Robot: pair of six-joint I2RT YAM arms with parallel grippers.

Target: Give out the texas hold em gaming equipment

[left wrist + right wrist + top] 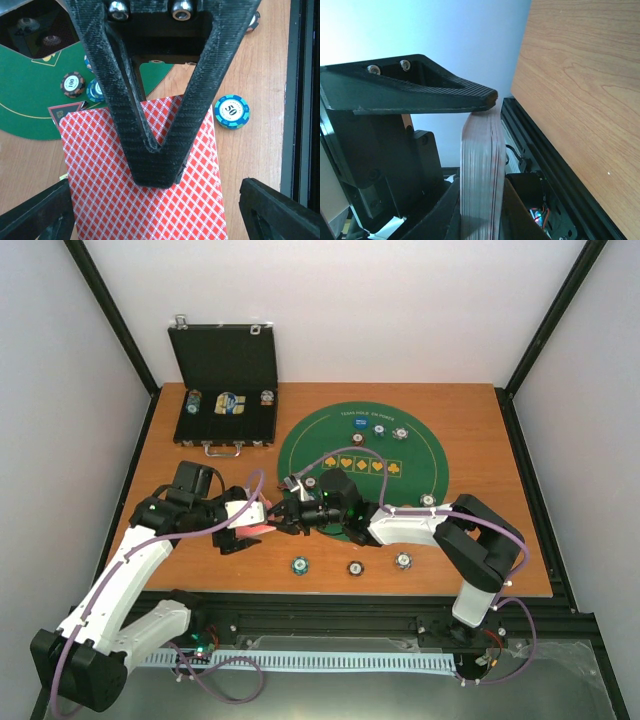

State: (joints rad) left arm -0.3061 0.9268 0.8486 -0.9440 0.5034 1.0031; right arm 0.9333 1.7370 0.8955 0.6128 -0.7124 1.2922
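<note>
Right gripper (277, 521) clenched on the deck of red-backed cards (145, 205), one ribbed finger (155, 140) flat across the top card. The deck is held above the table (480, 440), just off the left rim of the green mat (300, 445). Left gripper (154, 192) released, its fingers (35, 215) spread to either side of the deck. The right one is clear of it. The left one is at the card edge, contact unclear.

Black case (225, 358) sits open at the far left of the table, off the mat, lid upright. Inside: left chip stack (195, 400), blue and orange discs (230, 403) in the middle, right chip stack (266, 397). Dividers too small to make out.

On the mat: far row of three chips (379, 430) and a single chip (428, 500) at the right rim. Left wrist view adds a brown chip (73, 84) touching a blue chip (95, 91) near the mat's edge. The black red-edged triangle marker (67, 111) is beside them, partly hidden behind the deck corner.

On bare wood by the near edge: near row of three chips (355, 567). Its leftmost, the blue 50 chip (231, 111), lies just beside the deck.
</note>
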